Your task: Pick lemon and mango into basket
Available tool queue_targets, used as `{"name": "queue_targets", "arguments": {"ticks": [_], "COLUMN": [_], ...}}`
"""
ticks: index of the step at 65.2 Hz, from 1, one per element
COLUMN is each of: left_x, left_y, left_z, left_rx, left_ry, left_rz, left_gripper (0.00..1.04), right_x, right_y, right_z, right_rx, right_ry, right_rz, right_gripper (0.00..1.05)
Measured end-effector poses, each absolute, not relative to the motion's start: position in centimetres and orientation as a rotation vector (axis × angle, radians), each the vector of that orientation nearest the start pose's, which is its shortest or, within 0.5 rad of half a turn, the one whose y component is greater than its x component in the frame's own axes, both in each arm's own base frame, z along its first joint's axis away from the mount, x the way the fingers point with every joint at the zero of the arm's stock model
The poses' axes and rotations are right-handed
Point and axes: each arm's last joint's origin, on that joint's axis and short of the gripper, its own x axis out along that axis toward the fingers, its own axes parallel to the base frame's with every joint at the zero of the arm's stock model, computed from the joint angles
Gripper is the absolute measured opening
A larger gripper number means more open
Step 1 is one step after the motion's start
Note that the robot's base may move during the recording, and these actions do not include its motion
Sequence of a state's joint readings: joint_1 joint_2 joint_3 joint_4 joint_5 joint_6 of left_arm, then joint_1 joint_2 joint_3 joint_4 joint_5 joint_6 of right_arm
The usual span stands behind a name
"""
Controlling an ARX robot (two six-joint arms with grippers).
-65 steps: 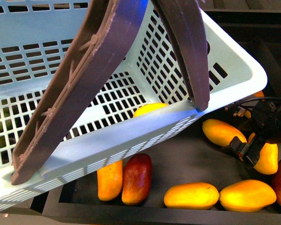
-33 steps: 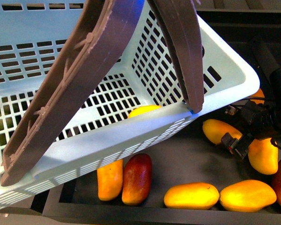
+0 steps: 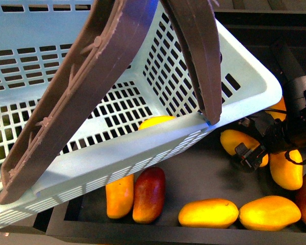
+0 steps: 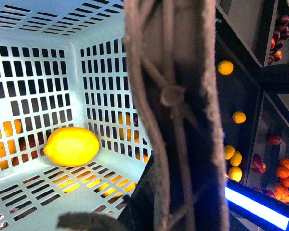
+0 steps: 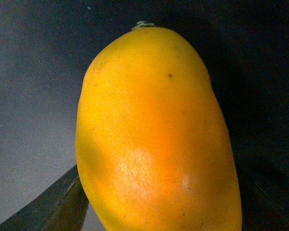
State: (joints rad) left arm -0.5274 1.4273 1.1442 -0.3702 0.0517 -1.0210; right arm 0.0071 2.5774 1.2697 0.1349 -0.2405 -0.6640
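Well, the pale teal basket (image 3: pixel 143 148) hangs tilted in the front view, its near rim sloping down towards the robot's left, and its two brown handles (image 3: pixel 81 102) rise out of the top of the picture. Inside it the lemon (image 3: pixel 155 121) lies on the slotted floor, close against the near wall; the left wrist view shows that same fruit resting by a corner. One handle fills the middle of that view, and the left gripper itself shows only its dark fingers at the bottom, so I cannot tell how it stands.

On the robot's right, the right gripper (image 3: pixel 246 142) reaches over the dark shelf (image 3: pixel 194 173) below the basket's corner. Its jaws stand spread, one on either side of the mango (image 3: pixel 228 140), which lies on the shelf. In the right wrist view this mango fills nearly the whole picture, with a dark finger (image 5: pixel 48 207) just beside each lower flank; whether they touch the skin I cannot tell.

More yellow mangoes (image 3: pixel 208 213) lie on the shelf nearer the camera, and a dark red one (image 3: pixel 149 194) lies beside another under the basket's rim
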Motion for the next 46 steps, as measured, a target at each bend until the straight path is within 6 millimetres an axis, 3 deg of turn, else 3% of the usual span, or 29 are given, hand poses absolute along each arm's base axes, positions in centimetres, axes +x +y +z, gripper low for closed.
{"name": "queue_targets", "arguments": {"ticks": [11,21,34,46], "left_x": [26.8,26.8,26.8,26.8], "left_y": [-15.8,-15.8,-15.8,-15.8], "left_z": [29.5,29.5,29.5,29.5], "left_rx": [-0.801,-0.802,-0.801,-0.801], "left_ry": [0.858,0.858,0.857,0.857], "left_rz": [-0.177,-0.178,-0.176,-0.177], "left_gripper": [0.04,0.04,0.04,0.04], "right_x": [39.6,39.5,39.4,37.8], "right_y": [0.9,0.2,-1.9,-4.0], "right_z": [-6.0,-3.9,2.4,8.0], "right_rx": [-0.406,-0.336,-0.208,-0.152], "right_ry": [1.03,0.962,0.786,0.646], "right_rz": [0.594,0.563,0.487,0.412], "right_gripper": [0.6,0.58,0.58,0.58]}}
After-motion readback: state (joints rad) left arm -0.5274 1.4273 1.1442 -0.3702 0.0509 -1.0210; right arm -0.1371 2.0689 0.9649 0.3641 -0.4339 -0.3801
